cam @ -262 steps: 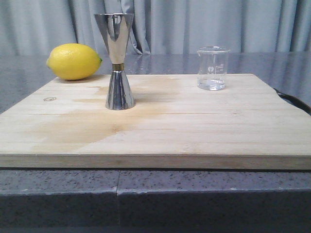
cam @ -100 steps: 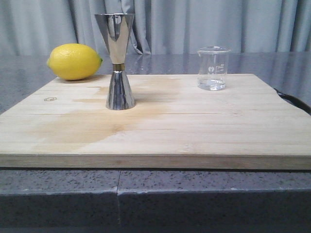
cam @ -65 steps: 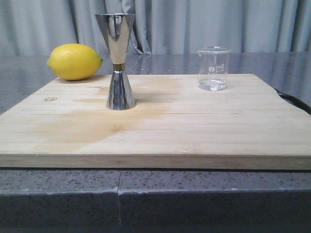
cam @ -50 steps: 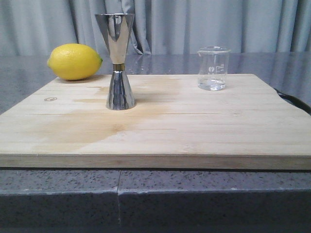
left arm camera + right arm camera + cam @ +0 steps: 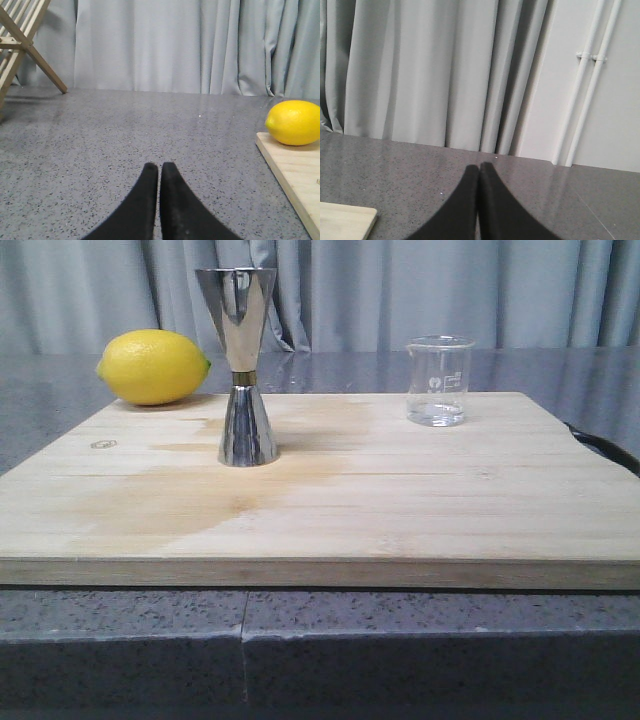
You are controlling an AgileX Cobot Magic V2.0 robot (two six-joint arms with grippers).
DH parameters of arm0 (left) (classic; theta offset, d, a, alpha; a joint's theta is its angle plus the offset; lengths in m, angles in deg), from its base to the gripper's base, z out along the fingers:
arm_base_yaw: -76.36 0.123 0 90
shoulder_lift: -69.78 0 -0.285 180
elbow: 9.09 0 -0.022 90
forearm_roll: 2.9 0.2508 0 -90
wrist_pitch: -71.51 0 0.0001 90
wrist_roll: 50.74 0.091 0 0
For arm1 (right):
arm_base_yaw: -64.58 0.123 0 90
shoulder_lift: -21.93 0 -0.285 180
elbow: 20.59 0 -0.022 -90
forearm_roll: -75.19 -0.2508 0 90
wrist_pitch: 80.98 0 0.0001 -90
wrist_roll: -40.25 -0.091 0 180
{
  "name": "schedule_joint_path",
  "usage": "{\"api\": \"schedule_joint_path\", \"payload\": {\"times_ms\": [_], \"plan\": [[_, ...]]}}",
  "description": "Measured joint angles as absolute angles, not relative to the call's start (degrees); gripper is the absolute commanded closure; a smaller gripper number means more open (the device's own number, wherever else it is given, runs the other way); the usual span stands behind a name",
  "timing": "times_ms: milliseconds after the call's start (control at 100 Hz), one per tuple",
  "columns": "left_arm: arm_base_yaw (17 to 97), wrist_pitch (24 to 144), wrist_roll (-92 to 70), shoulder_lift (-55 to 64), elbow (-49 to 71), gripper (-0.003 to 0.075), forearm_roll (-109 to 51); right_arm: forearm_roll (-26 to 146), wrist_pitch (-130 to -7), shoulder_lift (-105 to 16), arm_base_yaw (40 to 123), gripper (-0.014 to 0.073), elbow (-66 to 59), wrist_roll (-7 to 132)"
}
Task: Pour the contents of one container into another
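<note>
**Ana:** Jigger and beaker are both standing upright on the wooden cutting board, well apart, the steel jigger toward the left and the glass beaker toward the far right corner. A lemon is lying on the board's back left corner.

**Ben:** What are the arms doing?

**Ana:** Neither is holding anything. The left gripper is hanging over bare grey counter to the left of the board, fingers pressed together. The right gripper is sitting closed the same way, empty, off the board's right end.

**Ben:** So which step are we looking at?

**Ana:** I am seeing a little clear liquid sitting in the beaker's bottom; the jigger's cup is hiding its contents. That is fitting either a pour waiting to happen or one already finished with both vessels set down. I am not calling a next move on that.
</note>
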State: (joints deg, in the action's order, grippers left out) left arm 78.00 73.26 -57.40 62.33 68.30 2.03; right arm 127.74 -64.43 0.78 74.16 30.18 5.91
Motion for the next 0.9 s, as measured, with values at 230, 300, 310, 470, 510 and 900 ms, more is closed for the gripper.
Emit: {"api": "schedule_joint_path", "payload": {"times_ms": [230,300,310,470,510,900], "plan": [[78.0,73.26,-57.52,62.33,68.3,0.0739,2.12,127.74,-64.43,0.78,74.16,0.0665,30.18,5.91],[78.0,73.26,-57.63,62.33,68.3,0.0739,2.12,127.74,-64.43,0.78,74.16,0.0665,30.18,5.91],[78.0,73.26,-57.63,62.33,68.3,0.0739,2.12,127.74,-64.43,0.78,74.16,0.0665,30.18,5.91],[78.0,73.37,-57.63,62.33,68.3,0.0739,2.12,127.74,-64.43,0.78,74.16,0.0665,30.18,5.91],[78.0,73.37,-57.63,62.33,68.3,0.0739,2.12,127.74,-64.43,0.78,74.16,0.0665,30.18,5.91],[78.0,73.37,-57.63,62.33,68.3,0.0739,2.12,106.32,-61.73,1.15,74.16,0.0665,30.62,21.89]]}}
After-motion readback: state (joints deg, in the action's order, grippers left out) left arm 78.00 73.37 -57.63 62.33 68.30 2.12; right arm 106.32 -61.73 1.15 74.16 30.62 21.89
